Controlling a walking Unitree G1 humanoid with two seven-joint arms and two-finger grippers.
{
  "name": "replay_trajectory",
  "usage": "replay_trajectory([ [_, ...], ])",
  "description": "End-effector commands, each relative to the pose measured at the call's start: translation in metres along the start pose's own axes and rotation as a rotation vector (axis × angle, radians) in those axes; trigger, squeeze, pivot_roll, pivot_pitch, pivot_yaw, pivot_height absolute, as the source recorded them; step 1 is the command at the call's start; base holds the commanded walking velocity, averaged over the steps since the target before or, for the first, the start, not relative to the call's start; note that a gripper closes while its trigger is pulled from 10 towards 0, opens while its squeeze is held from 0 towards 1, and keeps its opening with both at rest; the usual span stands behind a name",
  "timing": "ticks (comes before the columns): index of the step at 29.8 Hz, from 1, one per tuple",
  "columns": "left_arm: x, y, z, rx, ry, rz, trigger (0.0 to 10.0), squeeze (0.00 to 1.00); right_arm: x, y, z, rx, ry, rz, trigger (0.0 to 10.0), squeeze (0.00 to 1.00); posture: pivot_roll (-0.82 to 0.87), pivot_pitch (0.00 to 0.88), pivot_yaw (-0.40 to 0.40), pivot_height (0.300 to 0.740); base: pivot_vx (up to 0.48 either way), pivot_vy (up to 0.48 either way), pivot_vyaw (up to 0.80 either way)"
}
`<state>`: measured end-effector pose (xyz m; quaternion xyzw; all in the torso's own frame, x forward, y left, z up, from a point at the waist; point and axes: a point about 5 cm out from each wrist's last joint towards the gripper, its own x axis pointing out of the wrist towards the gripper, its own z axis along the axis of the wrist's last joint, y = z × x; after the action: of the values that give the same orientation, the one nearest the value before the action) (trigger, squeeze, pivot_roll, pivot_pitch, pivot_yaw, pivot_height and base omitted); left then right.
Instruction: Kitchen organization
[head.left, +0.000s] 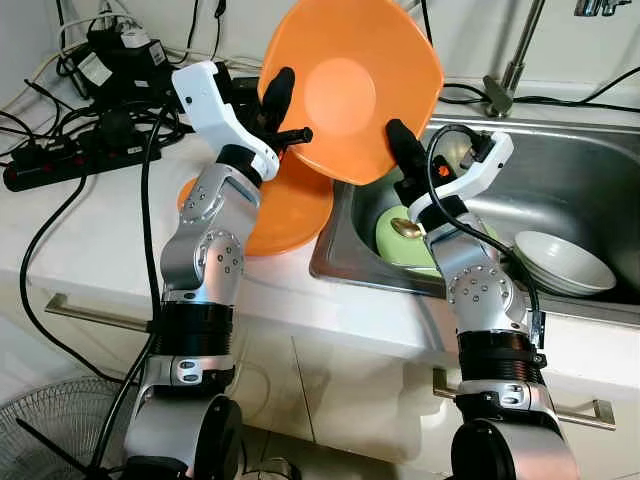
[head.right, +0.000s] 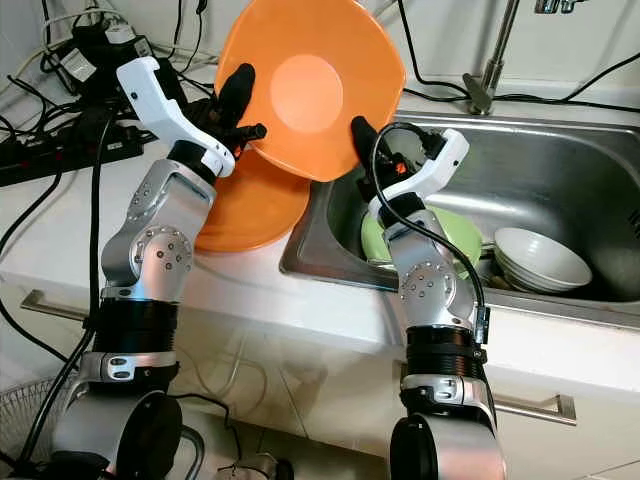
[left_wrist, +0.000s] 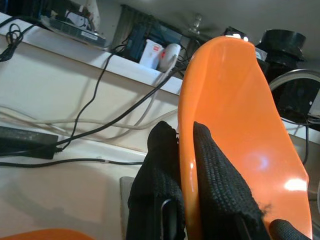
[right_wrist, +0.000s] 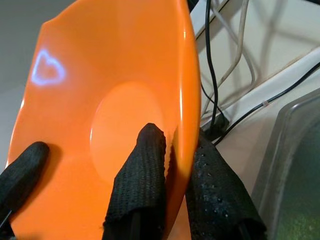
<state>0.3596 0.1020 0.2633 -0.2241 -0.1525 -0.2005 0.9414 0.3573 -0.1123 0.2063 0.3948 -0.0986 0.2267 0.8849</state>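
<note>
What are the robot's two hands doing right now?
Left gripper: shut on the orange bowl's rim.
Right gripper: shut on the same bowl's opposite rim.

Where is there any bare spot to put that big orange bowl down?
Bare white counter lies between the black power strip and the orange plate under the held orange bowl. The steel sink's far right floor is open; its front is crowded by the green plate and white bowls.

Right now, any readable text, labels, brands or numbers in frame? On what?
None can be read.
White box on the shelf: red label, too blurred.
Adapters on the counter: white stickers, print too small.
Orange bowl, held by left gripper and right gripper: unmarked.
</note>
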Motion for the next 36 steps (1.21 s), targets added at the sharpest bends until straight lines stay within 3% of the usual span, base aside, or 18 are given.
replay_trajectory([
  [1, 0.001, -0.004, 0.001, 0.036, 0.002, -0.016, 10.0, 1.0, 0.001, 0.007, -0.007, -0.024, 0.028, 0.036, 0.0, 0.0, 0.13, 0.005, 0.12, 0.74, 0.0, 0.0, 0.0],
  [19, -0.001, -0.01, -0.001, 0.043, 0.009, -0.064, 10.0, 1.0, 0.001, 0.003, -0.006, -0.05, 0.008, -0.001, 0.0, 0.0, 0.13, 0.012, 0.118, 0.74, 0.0, 0.0, 0.0],
  [31, -0.001, -0.008, 0.001, 0.067, 0.009, -0.051, 10.0, 1.0, 0.003, -0.017, 0.015, -0.02, -0.127, -0.172, 0.0, 0.0, 0.14, 0.018, 0.118, 0.74, 0.0, 0.0, 0.0],
  [32, -0.001, -0.008, 0.0, 0.078, 0.013, -0.047, 10.0, 0.0, 0.003, -0.019, 0.018, -0.004, -0.153, -0.189, 0.0, 0.0, 0.14, 0.018, 0.118, 0.74, 0.0, 0.0, 0.0],
  [36, -0.001, -0.008, 0.0, 0.08, 0.016, -0.042, 10.0, 0.0, 0.003, -0.023, 0.025, 0.014, -0.202, -0.228, 0.0, 0.0, 0.13, 0.019, 0.12, 0.74, 0.0, 0.0, 0.0],
])
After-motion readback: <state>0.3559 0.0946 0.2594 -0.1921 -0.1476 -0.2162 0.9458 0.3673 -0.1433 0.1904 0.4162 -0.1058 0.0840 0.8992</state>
